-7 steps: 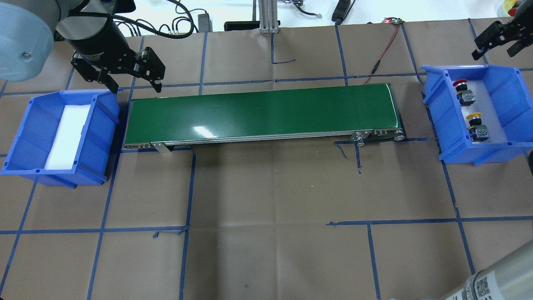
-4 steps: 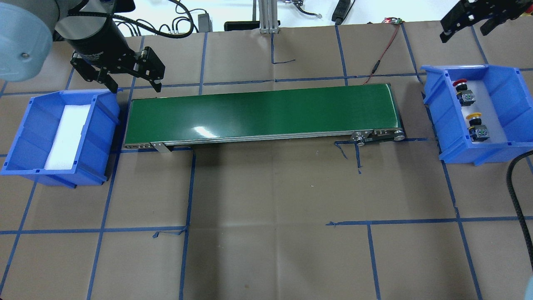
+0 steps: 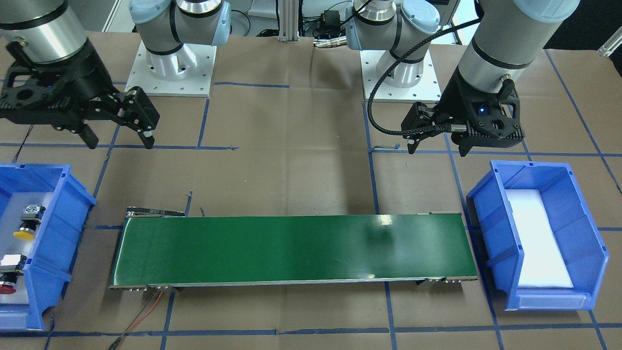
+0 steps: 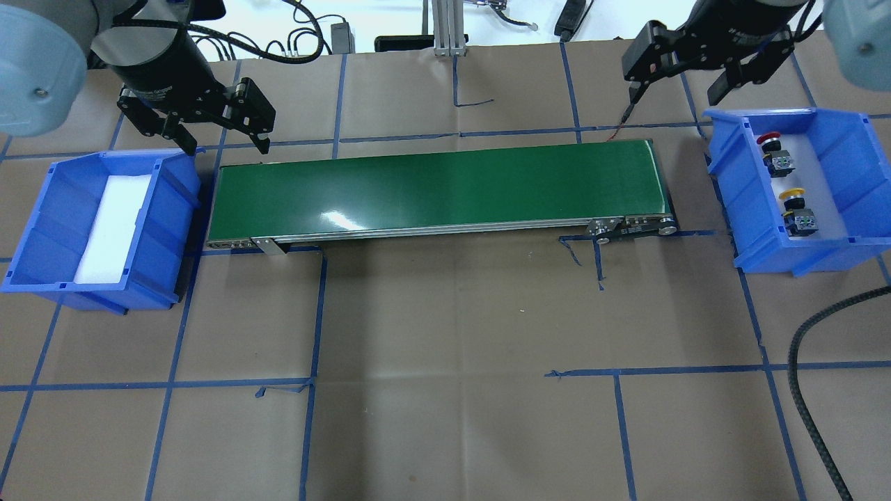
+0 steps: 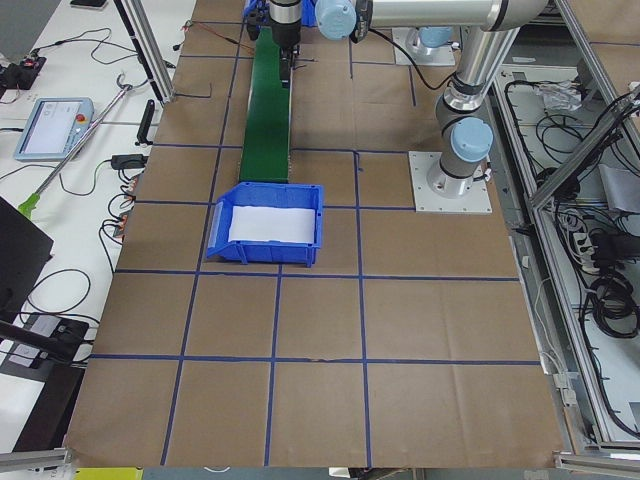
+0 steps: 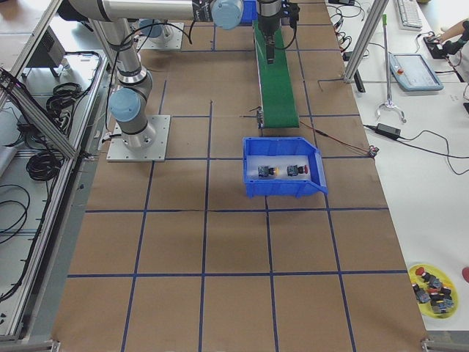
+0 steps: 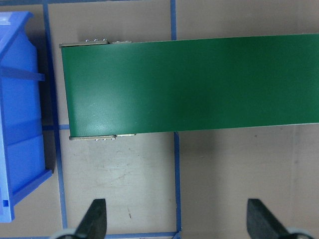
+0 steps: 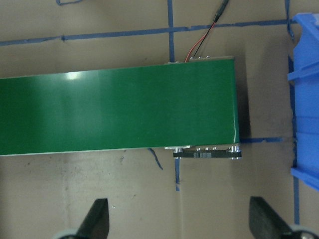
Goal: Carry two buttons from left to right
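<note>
Blue bin [image 4: 724, 177] at the robot's right holds a red-capped button [image 4: 768, 141] and a yellow-capped button [image 4: 793, 195]; left fingers [image 4: 261, 139] and right fingers [image 4: 635, 76] hang spread apart, empty, over the desk [image 4: 452, 313].

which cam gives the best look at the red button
Overhead exterior: the red button lies whole inside the blue bin, cap and rear block clear. Front-facing shows it at the frame's very edge; exterior right shows it small. Neither wrist view nor exterior left shows it.
</note>
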Available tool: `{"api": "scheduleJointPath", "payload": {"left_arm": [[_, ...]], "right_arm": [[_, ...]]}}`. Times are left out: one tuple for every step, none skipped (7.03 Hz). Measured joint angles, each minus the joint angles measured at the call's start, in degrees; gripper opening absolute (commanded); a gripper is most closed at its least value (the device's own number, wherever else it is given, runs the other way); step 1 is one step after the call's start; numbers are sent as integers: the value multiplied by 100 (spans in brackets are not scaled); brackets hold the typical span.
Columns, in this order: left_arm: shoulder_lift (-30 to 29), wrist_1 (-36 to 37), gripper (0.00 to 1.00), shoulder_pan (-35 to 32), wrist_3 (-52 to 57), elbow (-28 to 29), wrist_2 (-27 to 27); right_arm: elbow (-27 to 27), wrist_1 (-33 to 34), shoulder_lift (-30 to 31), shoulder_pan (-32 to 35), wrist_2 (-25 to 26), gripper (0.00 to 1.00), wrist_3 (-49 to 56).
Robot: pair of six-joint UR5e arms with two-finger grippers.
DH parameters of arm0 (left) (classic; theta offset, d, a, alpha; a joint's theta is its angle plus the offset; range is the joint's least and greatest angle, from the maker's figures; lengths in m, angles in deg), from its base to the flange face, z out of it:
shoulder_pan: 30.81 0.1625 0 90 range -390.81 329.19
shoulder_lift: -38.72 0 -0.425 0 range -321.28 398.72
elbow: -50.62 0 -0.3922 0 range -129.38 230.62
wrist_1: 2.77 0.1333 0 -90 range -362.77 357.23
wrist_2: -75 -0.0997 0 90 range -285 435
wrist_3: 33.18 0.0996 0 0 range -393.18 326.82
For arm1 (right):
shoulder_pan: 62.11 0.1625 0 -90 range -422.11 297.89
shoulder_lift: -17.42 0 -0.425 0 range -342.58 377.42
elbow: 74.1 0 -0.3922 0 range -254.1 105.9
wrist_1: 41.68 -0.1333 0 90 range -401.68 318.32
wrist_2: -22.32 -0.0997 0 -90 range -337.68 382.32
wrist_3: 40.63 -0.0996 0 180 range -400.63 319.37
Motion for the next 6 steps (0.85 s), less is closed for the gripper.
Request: {"api": "scheduleJointPath", "payload": {"left_arm": [[2, -4, 100, -1, 1, -4, -2], [3, -6, 100, -4, 2, -7, -2], [3, -5, 100, -5, 2, -8, -2], [3, -1, 100, -4, 2, -9, -2], [3, 1, 100, -1, 0, -10, -2], [3, 0, 100, 2, -2, -10, -2]], "right_arm": [[-364, 24, 303, 51, -2, 100, -86], [-581, 46, 498, 69, 60, 100, -107], [-650, 50, 563, 78, 186, 100, -111], [-662, 40, 582, 98, 287, 100, -122], [-659, 32, 589, 124, 315, 100, -134], [-656, 35, 586, 171, 306, 100, -172]]}}
